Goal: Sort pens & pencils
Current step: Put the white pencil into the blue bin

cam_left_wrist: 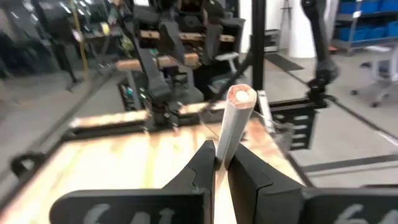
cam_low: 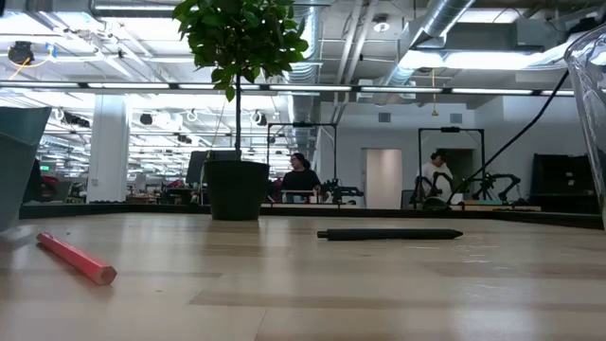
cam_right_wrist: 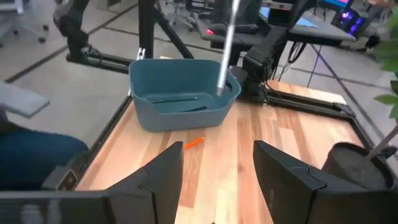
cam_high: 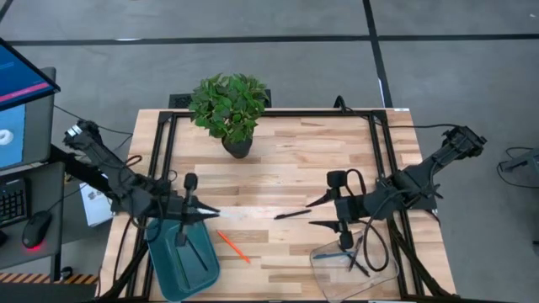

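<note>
A: How far along is the sorting?

B: Partway, I'd judge. The teal tray at the near left holds some dark sticks, and the clear tray at the near right holds a few, one blue. The left gripper has its jaws closed on a whitish pencil, held above the teal tray's rim.

A: What's left?

B: An orange pencil near the teal tray and a black pen mid-desk, by the right gripper, whose jaws stand open and empty.

A: Obstacles?

B: Only a potted plant at the far edge, well apart.
</note>
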